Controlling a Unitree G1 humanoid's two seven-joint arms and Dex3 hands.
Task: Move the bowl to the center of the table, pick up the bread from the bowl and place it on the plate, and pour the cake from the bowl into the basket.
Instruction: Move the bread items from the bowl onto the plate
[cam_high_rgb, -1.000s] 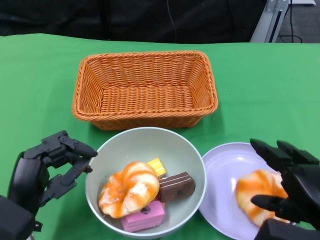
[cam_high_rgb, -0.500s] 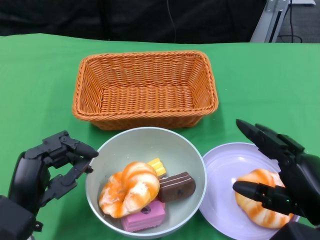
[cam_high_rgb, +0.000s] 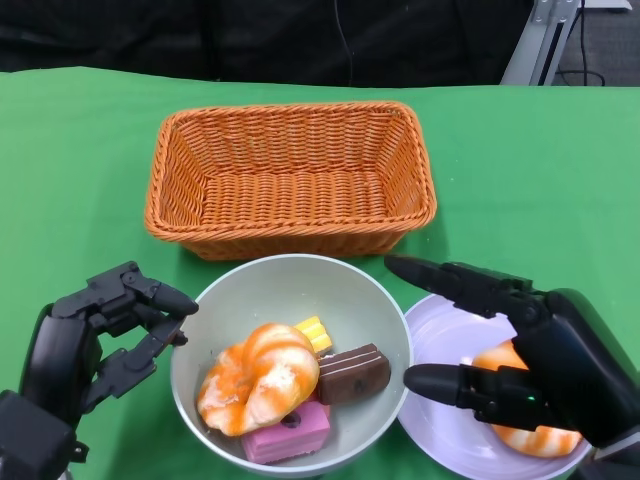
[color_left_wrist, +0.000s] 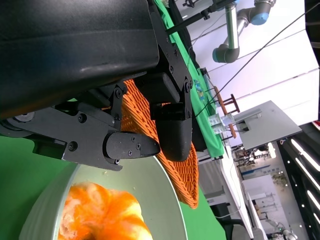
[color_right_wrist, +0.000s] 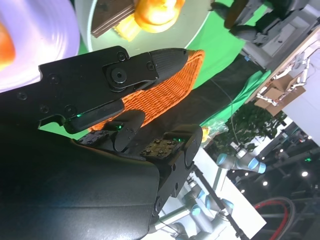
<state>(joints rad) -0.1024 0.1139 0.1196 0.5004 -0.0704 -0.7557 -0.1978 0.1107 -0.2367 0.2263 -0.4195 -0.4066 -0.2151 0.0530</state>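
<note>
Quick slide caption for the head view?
Right hand open above bread on plate; second bread in bowl.

green table (cam_high_rgb: 80, 150); basket (cam_high_rgb: 290, 180), bowl (cam_high_rgb: 290, 290), plate (cam_high_rgb: 445, 340)

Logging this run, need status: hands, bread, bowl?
Right hand open over plate, left hand closed beside bowl. One bread on plate; another bread and cakes in bowl. Basket unobstructed.
</note>
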